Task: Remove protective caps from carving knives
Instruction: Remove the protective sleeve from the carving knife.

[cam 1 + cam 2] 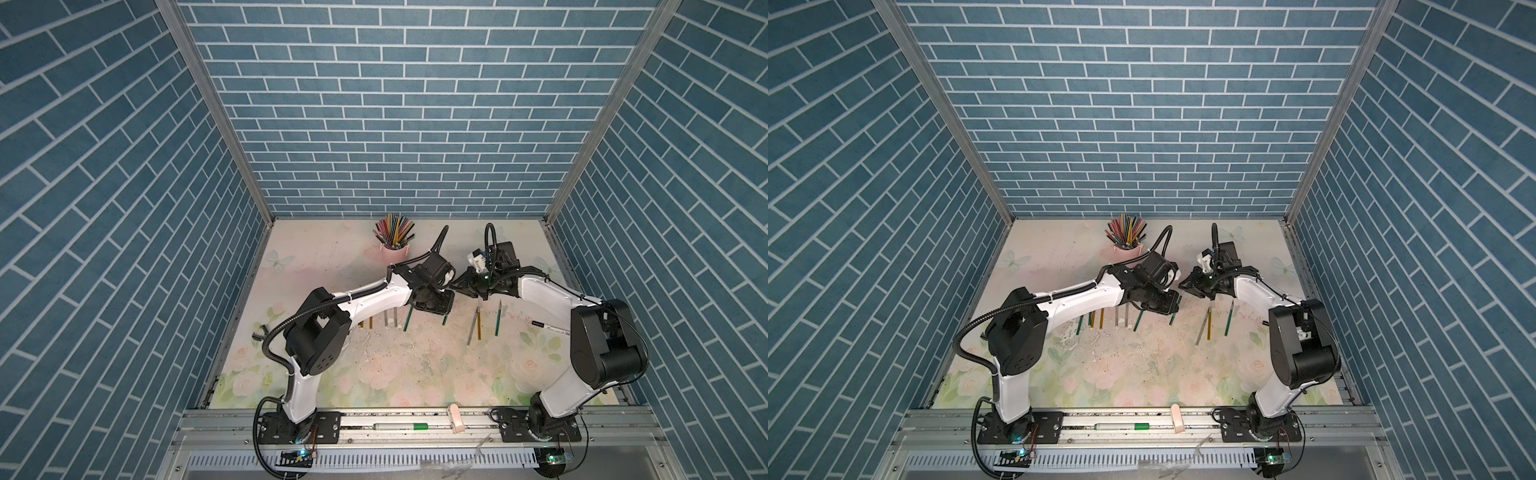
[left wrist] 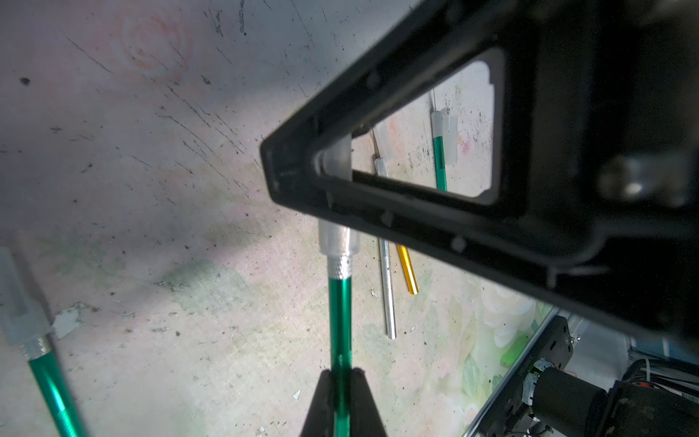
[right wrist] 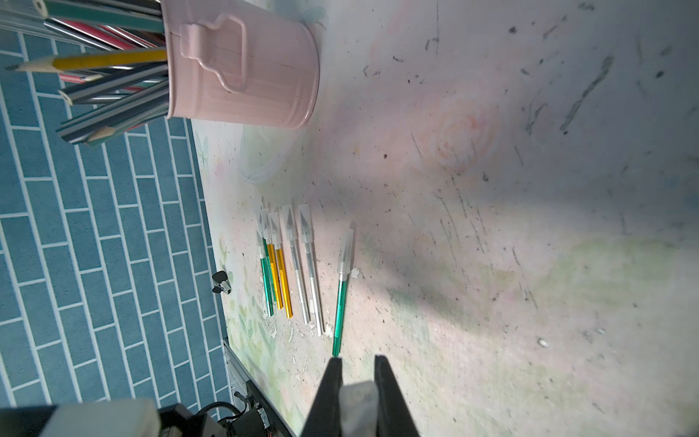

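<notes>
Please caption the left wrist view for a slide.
Left pincer grips a green carving knife; right pincer clamps its cap.

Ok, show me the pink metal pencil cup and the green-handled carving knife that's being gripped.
pink metal pencil cup [image 3: 242,75]: right wrist view, side wall.
green-handled carving knife [image 2: 340,314]: left wrist view, handle middle.
</notes>
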You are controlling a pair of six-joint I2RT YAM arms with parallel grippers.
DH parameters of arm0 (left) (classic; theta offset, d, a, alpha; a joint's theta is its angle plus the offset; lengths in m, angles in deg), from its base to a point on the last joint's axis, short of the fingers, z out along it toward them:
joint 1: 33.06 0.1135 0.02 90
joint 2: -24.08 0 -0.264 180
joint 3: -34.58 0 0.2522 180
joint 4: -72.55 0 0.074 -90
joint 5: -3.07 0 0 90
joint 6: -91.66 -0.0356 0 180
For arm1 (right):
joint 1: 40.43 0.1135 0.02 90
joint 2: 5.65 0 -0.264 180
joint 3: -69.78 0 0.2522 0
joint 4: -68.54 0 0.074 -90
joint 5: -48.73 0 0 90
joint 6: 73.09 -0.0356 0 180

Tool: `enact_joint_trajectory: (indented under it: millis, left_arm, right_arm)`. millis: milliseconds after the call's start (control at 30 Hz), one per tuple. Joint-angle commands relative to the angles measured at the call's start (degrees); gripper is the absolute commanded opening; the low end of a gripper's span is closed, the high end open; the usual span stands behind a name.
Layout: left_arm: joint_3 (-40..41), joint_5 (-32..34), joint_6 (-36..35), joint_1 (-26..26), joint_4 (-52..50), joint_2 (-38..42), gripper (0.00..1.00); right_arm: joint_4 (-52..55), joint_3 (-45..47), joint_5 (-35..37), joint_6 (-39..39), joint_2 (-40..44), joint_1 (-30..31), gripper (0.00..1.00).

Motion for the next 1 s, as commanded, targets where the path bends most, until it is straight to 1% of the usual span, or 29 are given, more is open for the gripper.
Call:
enact_joint_trajectory:
  millis: [0,533,967]
  left_arm:
    - [0.8,1.0,-0.5,0.2,0.3,0.6,0.02]
    - [4.7,0.7,-1.8,0.1,-2.2,1.1,0.02]
    - [6.3,0.5,-1.7,-0.3,-3.7,1.1,0.02]
  right_arm:
    - [2.1,-3.3,1.1,-0.4,-1.4,0.4,0.0]
    - [5.6,-13.2,2.9,2.6,-7.1,-1.2,0.0]
    - [6.6,-17.7,4.5,3.9,-10.4,-3.5,0.0]
